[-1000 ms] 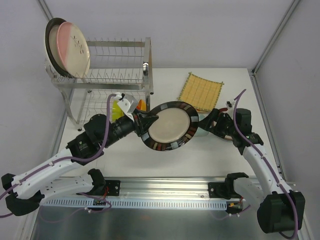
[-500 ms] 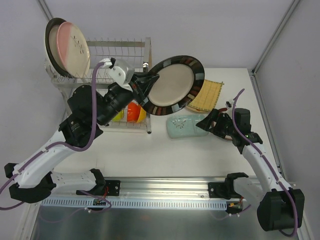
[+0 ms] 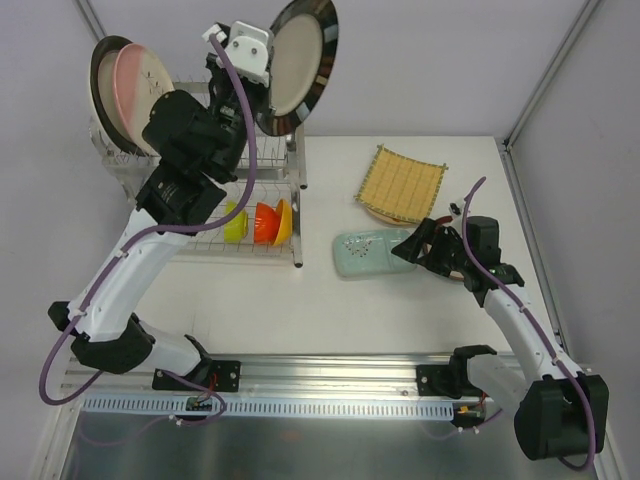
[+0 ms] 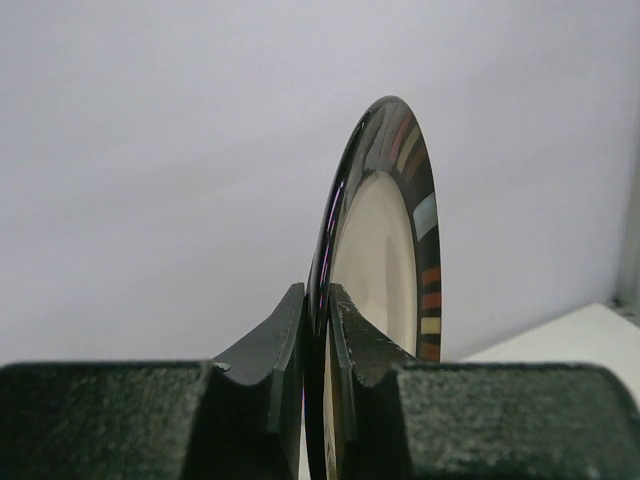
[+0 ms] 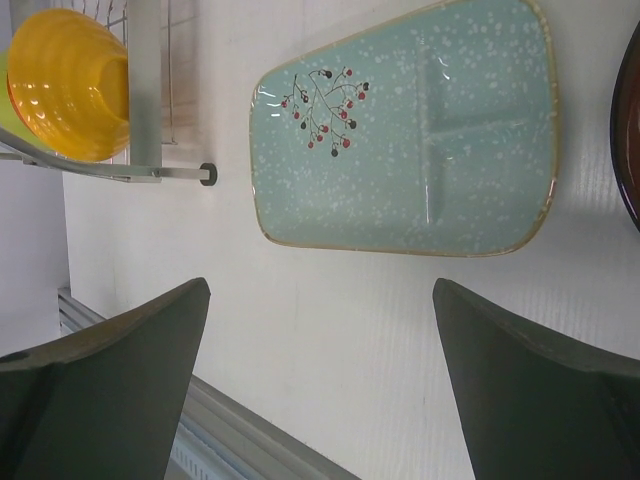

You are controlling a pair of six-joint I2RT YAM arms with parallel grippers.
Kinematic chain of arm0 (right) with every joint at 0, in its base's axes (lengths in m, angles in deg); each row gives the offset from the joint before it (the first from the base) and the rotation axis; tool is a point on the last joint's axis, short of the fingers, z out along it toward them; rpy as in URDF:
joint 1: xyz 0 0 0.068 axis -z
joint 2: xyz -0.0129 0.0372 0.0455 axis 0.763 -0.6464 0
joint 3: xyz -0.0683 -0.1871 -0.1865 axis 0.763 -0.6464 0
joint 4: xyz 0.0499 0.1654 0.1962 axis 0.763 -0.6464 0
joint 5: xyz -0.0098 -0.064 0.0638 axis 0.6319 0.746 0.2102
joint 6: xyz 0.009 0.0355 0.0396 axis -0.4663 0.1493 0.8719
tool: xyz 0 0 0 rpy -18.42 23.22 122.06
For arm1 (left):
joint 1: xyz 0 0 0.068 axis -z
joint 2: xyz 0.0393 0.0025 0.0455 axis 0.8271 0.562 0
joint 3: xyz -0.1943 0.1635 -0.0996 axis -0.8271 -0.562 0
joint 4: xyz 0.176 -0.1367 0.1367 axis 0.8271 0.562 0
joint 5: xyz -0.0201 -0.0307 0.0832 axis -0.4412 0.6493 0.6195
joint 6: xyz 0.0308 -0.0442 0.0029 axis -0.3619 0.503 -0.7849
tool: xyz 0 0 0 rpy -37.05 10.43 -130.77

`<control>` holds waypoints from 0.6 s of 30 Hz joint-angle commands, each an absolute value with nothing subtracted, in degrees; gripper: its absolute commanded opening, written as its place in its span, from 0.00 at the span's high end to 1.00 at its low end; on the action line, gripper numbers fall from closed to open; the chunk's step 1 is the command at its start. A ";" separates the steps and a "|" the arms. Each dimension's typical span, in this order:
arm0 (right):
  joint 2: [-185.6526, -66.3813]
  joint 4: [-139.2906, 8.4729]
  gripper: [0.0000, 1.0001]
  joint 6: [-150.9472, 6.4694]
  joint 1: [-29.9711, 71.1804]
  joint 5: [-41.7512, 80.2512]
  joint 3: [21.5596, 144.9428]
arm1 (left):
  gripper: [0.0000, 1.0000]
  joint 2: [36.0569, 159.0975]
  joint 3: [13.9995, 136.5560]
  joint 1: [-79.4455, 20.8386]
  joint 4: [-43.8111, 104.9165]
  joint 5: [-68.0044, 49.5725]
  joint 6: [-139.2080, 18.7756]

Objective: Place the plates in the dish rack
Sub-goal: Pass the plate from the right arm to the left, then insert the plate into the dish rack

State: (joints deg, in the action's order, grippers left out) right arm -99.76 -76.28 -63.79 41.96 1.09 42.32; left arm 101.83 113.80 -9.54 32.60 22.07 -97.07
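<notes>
My left gripper (image 3: pixel 266 100) is shut on the lower rim of a dark-rimmed cream plate (image 3: pixel 296 58) and holds it on edge, high above the right end of the silver wire dish rack (image 3: pixel 297 170). In the left wrist view the fingertips (image 4: pixel 318 300) pinch the plate (image 4: pixel 385 250). A dark plate (image 3: pixel 100 75) and a pink-and-white plate (image 3: pixel 150 95) stand in the rack's top tier at the left. My right gripper (image 3: pixel 405 250) is open and empty, just right of the pale teal dish (image 3: pixel 368 252). In the right wrist view the gripper (image 5: pixel 320 290) is just short of the dish (image 5: pixel 420 130).
A yellow woven square (image 3: pixel 402 183) lies on a beige plate (image 3: pixel 375 213) at the back right. A dark red-rimmed plate (image 3: pixel 457 272) lies under my right wrist. Green (image 3: pixel 233 222), orange (image 3: pixel 262 222) and yellow (image 3: pixel 284 222) bowls stand in the rack's lower tier.
My left arm has lifted the dark-rimmed plate from over the table's middle up and left to above the rack, turning it on edge and uncovering the teal dish. My right arm has barely moved.
</notes>
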 commanded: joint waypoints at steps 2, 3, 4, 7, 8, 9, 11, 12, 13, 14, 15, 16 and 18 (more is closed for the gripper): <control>-100.22 -76.77 0.00 -65.69 41.12 1.23 43.47 | 1.00 99.60 120.00 -15.45 22.11 26.73 -103.08; -100.39 -77.03 0.00 -65.69 41.03 1.31 43.48 | 1.00 99.25 120.00 -16.33 22.02 26.90 -104.04; -100.74 -77.03 0.00 -65.78 40.94 1.31 43.56 | 1.00 99.08 120.09 -17.91 22.02 27.34 -104.57; -101.36 -76.86 0.00 -65.69 40.68 1.05 43.83 | 1.00 98.46 120.44 -20.46 22.11 28.66 -107.56; -101.80 -76.85 0.00 -65.61 40.68 0.96 43.92 | 1.00 98.37 120.70 -20.99 22.02 29.19 -108.26; -101.98 -76.77 0.00 -65.61 40.77 0.79 43.92 | 1.00 98.11 120.88 -21.69 22.02 29.63 -109.66; -102.50 -76.50 0.01 -65.43 40.68 0.52 44.00 | 1.00 97.76 120.88 -23.54 22.02 30.33 -110.90; -102.59 -76.68 0.00 -65.43 40.68 0.44 44.09 | 1.00 97.58 120.88 -23.90 22.02 30.51 -112.04; -102.68 -76.59 0.00 -65.43 40.68 0.35 44.09 | 1.00 97.49 120.88 -24.77 22.11 31.21 -112.66; -102.94 -76.59 0.00 -65.43 40.68 0.35 44.18 | 1.00 97.49 120.88 -25.21 22.11 31.39 -114.06; -103.03 -76.59 0.00 -65.43 40.68 0.35 44.27 | 1.00 97.49 120.80 -25.74 22.11 31.74 -114.68; -103.12 -76.68 0.00 -65.34 40.59 0.35 44.27 | 1.00 97.67 120.79 -26.44 22.11 32.09 -115.12; -103.38 -76.77 0.00 -65.34 40.68 0.26 44.27 | 1.00 98.02 120.36 -28.46 22.11 33.23 -116.09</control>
